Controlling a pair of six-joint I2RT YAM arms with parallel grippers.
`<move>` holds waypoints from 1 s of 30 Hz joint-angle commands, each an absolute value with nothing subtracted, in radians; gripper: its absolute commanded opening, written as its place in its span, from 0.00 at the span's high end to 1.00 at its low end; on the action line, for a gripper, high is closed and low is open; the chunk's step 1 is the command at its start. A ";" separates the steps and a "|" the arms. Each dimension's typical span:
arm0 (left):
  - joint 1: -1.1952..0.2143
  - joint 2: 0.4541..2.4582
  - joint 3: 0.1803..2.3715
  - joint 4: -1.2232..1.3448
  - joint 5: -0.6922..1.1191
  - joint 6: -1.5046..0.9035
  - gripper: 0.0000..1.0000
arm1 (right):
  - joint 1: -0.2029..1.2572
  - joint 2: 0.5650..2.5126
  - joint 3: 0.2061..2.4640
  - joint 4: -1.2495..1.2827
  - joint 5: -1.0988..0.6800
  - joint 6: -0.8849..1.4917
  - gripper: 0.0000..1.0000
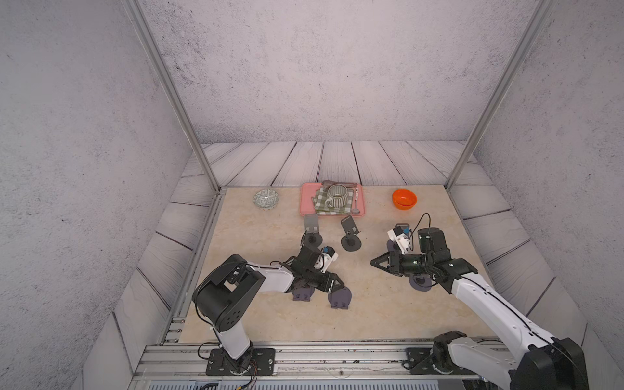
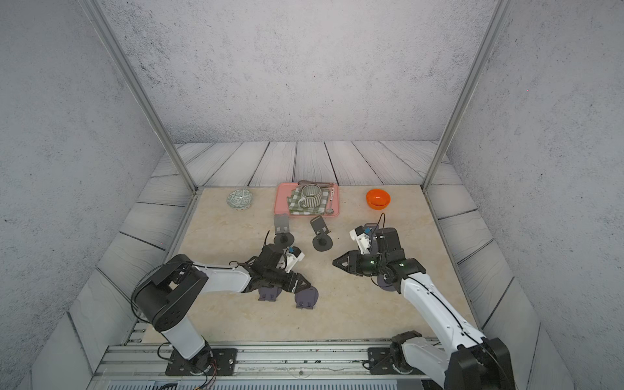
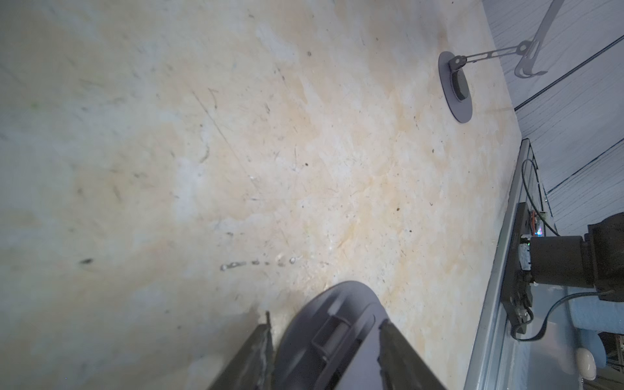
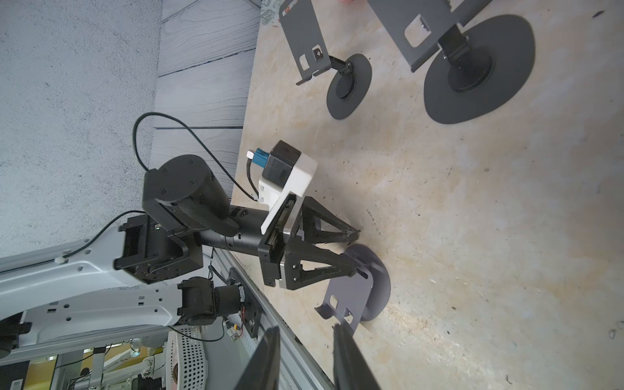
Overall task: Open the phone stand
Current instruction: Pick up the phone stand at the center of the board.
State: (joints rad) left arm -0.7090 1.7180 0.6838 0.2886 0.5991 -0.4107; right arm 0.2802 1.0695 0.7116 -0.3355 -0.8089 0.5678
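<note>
A purple-grey phone stand (image 1: 339,299) lies folded near the front middle of the table. Its slotted plate (image 4: 344,299) rests close against its round base (image 4: 374,280). My left gripper (image 1: 339,285) reaches over it from the left and is part open around the base. In the left wrist view its fingers (image 3: 391,341) flank the base (image 3: 337,320). My right gripper (image 1: 374,262) hovers to the right of the stand, pointing left. Its fingers (image 4: 341,351) stand a little apart with nothing between them.
Two dark stands (image 1: 312,229) (image 1: 351,236) stand opened behind the grippers. Another slotted purple-grey piece (image 1: 302,295) lies under my left wrist, and a round base (image 1: 420,282) under my right arm. At the back are a pink tray (image 1: 305,202) with a mug (image 1: 337,196), a patterned bowl (image 1: 266,198) and an orange bowl (image 1: 404,198).
</note>
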 commanded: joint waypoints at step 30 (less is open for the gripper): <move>-0.706 1.633 0.517 0.417 0.661 -0.550 0.47 | 0.282 1.068 0.687 -0.293 -0.835 0.584 0.69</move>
State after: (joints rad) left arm -0.7090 1.6203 0.5335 0.3786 0.6529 -0.5350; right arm 0.2802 1.0882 0.6945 -0.2947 -0.8200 0.5800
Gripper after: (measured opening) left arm 0.533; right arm 0.307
